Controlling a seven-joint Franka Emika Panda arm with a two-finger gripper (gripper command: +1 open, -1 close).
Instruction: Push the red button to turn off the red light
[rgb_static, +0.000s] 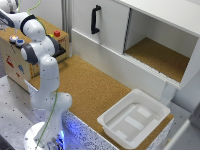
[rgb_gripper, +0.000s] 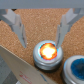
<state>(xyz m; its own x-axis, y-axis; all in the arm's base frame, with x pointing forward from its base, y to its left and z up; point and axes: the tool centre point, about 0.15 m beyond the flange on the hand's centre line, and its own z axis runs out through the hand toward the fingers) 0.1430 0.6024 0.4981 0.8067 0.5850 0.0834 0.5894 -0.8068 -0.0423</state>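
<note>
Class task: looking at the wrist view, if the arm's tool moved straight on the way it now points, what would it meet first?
Most likely the red button: it sits glowing between the open fingers of the tool. Depth is unclear; the blue button lies off to one side.

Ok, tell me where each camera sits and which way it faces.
Exterior view: high, off the arm, looking down over the cork table, white bin and cabinet; most of the arm shows.
Wrist view: on the wrist, looking down between two open fingers at the lit red button, blue button beside it.
Shared: the button box; the red button is barely visible in the exterior view.
</note>
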